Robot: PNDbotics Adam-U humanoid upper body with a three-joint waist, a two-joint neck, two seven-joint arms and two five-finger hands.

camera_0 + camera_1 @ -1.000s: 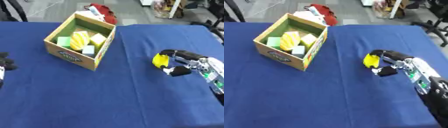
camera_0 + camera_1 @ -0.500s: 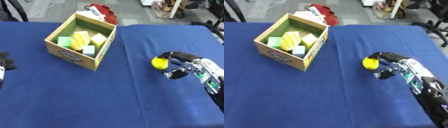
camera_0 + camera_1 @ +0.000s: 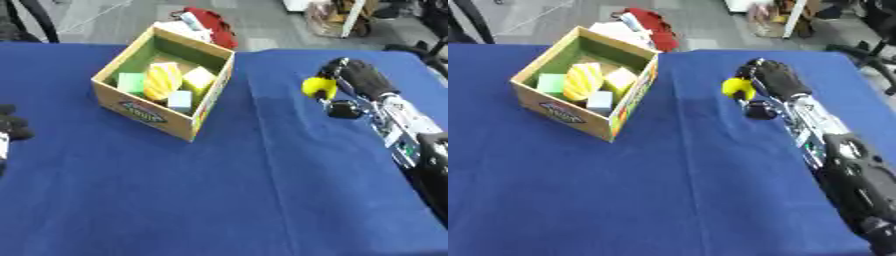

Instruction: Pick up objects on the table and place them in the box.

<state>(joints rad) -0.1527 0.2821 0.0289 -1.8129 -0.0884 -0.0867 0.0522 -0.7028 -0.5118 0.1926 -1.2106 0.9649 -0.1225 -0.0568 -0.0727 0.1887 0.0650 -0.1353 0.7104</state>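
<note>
A small yellow object (image 3: 318, 87) is pinched between the curled fingers (image 3: 335, 65) and thumb of the right hand (image 3: 354, 80), in the upper right of the frame. The object is round and bright yellow; nothing more of its shape can be made out. It is held at the hand's left side, over the blue tablecloth (image 3: 245, 190), lifted clear of the cloth. A dark rounded part — apparently the thumb's tip (image 3: 759, 110) — is seen just below the object. From the hand, the black and silver forearm (image 3: 833, 150) is seen running down toward the lower right corner, growing broad and dark at the frame's edge.

The cardboard box (image 3: 140, 105) is set well apart from the hand, in the upper left of the frame, turned with one corner toward the viewer and its top open. Several things are seen lying inside it: a green block (image 3: 131, 82) at the left, a yellow ridged item (image 3: 163, 81) in the middle, a pale yellow block (image 3: 199, 78) to the right and a light blue block (image 3: 180, 100) nearest the front wall. A printed label is carried on the box's front face.

The left hand (image 3: 12, 127) is shown only at the left edge, held above the cloth — its dark fingers are curled and hold nothing.

Beyond the table's far edge, a red item (image 3: 210, 25) with something white beside it lies on the grey floor.
</note>
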